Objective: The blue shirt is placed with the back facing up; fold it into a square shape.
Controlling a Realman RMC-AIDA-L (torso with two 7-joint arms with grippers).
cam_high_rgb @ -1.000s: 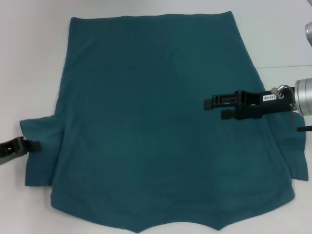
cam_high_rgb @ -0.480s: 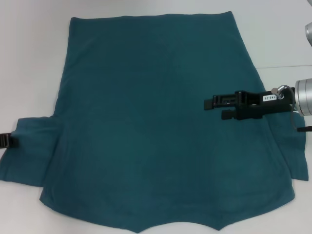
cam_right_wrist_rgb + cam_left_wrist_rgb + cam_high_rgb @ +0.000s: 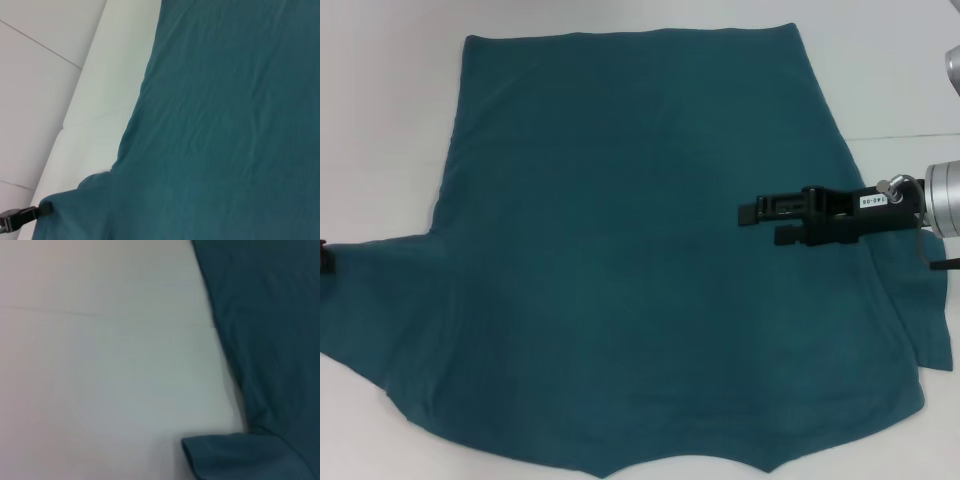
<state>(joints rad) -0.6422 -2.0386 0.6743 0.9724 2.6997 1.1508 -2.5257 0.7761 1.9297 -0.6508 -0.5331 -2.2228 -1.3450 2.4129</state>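
Note:
The blue shirt (image 3: 640, 250) lies flat on the white table, hem at the far side and collar edge near me. My left gripper (image 3: 323, 258) is at the view's left edge, shut on the tip of the left sleeve (image 3: 380, 300), which is drawn out to the left. It also shows in the right wrist view (image 3: 20, 217), touching the sleeve corner. My right gripper (image 3: 760, 225) hovers over the shirt's right half, jaws apart and holding nothing. The right sleeve (image 3: 930, 320) lies beside the right arm. The shirt also shows in the left wrist view (image 3: 270, 340) and the right wrist view (image 3: 225, 125).
The white table (image 3: 380, 120) shows bare on the left of the shirt and at the far right, where a seam (image 3: 910, 137) runs across it. The silver right arm (image 3: 945, 200) comes in from the right edge.
My left gripper has moved left, almost out of view, pulling the left sleeve out flat and wider. The right gripper has not moved.

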